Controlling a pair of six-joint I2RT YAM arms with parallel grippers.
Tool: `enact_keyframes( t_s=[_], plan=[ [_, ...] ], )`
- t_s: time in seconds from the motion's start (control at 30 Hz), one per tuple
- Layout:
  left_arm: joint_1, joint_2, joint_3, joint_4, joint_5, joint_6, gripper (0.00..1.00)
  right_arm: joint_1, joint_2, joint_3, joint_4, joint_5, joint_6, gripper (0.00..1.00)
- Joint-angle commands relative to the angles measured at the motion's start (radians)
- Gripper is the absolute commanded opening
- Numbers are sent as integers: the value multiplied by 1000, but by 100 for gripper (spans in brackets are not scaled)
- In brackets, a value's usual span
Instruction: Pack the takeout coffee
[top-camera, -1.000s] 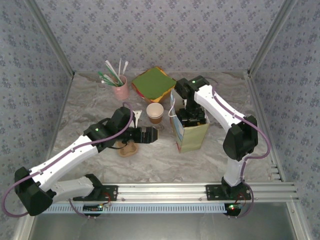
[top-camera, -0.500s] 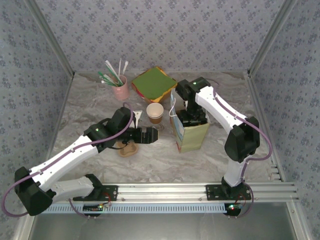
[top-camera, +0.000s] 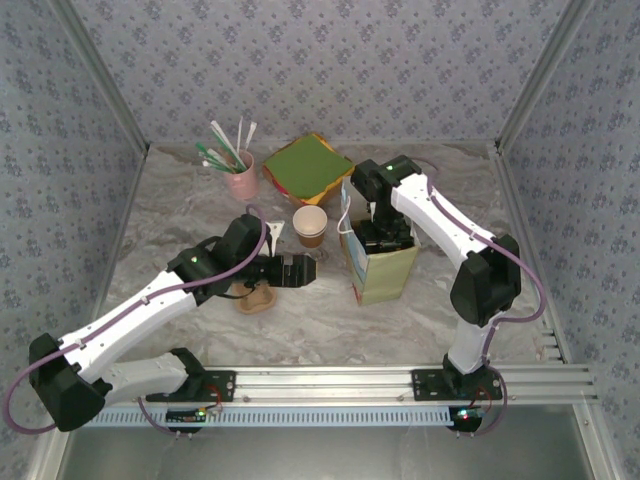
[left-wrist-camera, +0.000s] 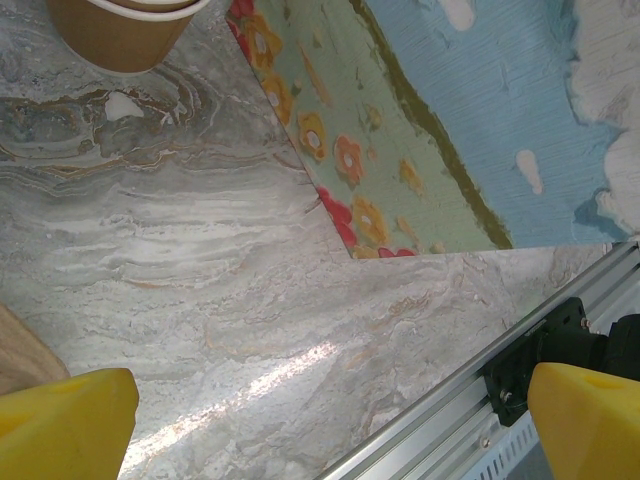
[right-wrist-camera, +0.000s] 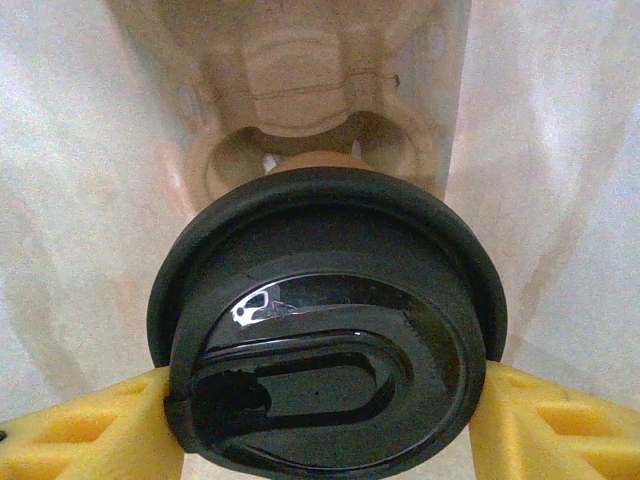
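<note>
Right gripper: yellow fingers part spread, pinching the takeout coffee, a small brown paper cup under a round black plastic lid, one pad on each side just below the lid's rim. Cup upright, sip hole toward the wrist.

Location: cup and gripper are down inside the tall flower-printed paper bag, pale inner walls close on both sides. Below sits a brown moulded cardboard cup carrier on the bag's floor, one well directly beyond the cup. Cannot tell if the cup's base is seated in it.

Left gripper: jaws spread wide, nothing between them, well above the marbled grey table, pointing at the bag's near side. A brown open cup with white inside stands just beyond it.

Risks, my reading:
- Letting go before the base sits in a well: cup tips and the lid could pop.
- Off-centre lowering: base catches the carrier's ridge and tilts.
- Withdrawing at a slant: fingers or wrist drag the bag wall and pull the light, unheld bag over.

Room: almost none sideways inside the bag, so straight up through its mouth is the only exit. Outside, open table lies right of and in front of the bag; the open cup and left gripper crowd its left side.
</note>
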Motion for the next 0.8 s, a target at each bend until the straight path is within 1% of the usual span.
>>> enact_keyframes(
  t_s=[0.0, 0.77],
  plan=[
    [-9, -2, 32, 12, -11, -9, 100, 4, -29, -6, -20, 6, 9, 67],
    [-13, 2, 39, 12, -13, -8, 100, 2, -27, -8, -18, 7, 4, 67]
  ],
)
